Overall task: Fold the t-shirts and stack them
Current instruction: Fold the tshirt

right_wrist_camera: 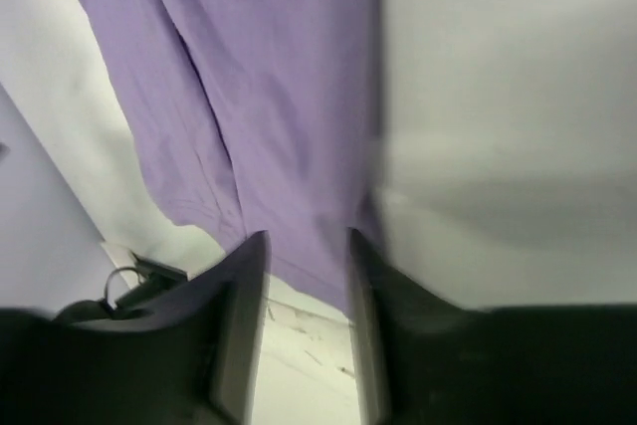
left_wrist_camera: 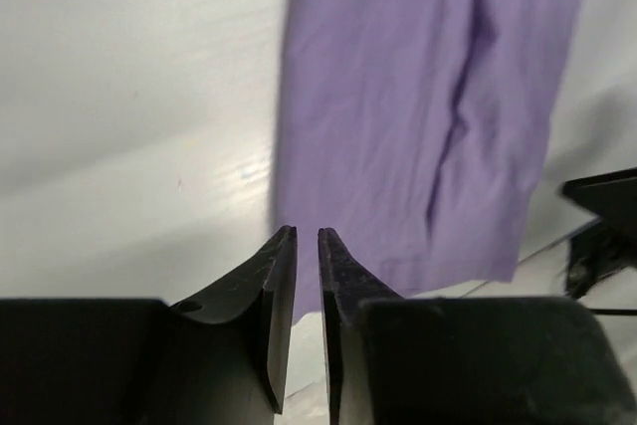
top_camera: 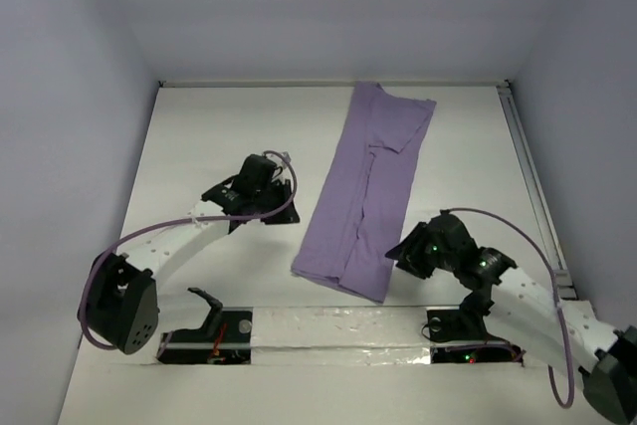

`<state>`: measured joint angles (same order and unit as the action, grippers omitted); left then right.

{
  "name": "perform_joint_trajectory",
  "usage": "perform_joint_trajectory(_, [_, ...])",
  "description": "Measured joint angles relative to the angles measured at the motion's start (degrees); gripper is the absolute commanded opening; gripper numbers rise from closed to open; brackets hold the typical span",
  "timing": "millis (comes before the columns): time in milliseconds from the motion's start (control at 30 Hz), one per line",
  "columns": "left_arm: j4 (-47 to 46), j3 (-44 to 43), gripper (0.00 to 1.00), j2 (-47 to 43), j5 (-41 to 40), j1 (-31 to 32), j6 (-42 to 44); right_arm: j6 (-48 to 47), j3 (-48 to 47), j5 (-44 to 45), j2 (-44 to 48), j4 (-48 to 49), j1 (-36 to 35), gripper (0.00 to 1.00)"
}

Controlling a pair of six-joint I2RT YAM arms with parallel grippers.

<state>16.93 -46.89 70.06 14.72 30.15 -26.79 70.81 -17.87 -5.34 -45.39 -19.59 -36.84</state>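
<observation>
- T-shirt, lavender, is laid flat on the counter as a long narrow strip, folded lengthwise and running from the far edge toward the arms.
- Left pincer is seen near the strip's left edge, its jaws parted by a mere slit; nothing is held.
- Right pincer is poised over the near right corner, jaws roughly half apart; nothing is gripped.
- A crosswise fold is judged to be due: both near corners should be pinched through every layer, lifted evenly, and carried toward the far end so that the edges are matched.
</observation>
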Motion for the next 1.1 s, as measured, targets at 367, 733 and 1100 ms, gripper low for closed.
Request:
perform_joint_trajectory(367, [6.36,5.7,0.42,7.3,0.04,3.54,0.74,-5.16,-1.44,-1.66,2.05,-17.88,-0.02,0.5])
perform_joint_trajectory(733, [-2.89,-34.14,0.44,36.33,-0.9,-1.9,1.2,-9.77,-9.73,0.55,-7.76,-13.18,-0.02,0.22])
perform_joint_trajectory(1100, [-3.61,-78.34,0.48,75.97,5.31,-6.84,-0.5,-16.26,-13.35,0.63,-8.26,-13.16,-0.02,0.36])
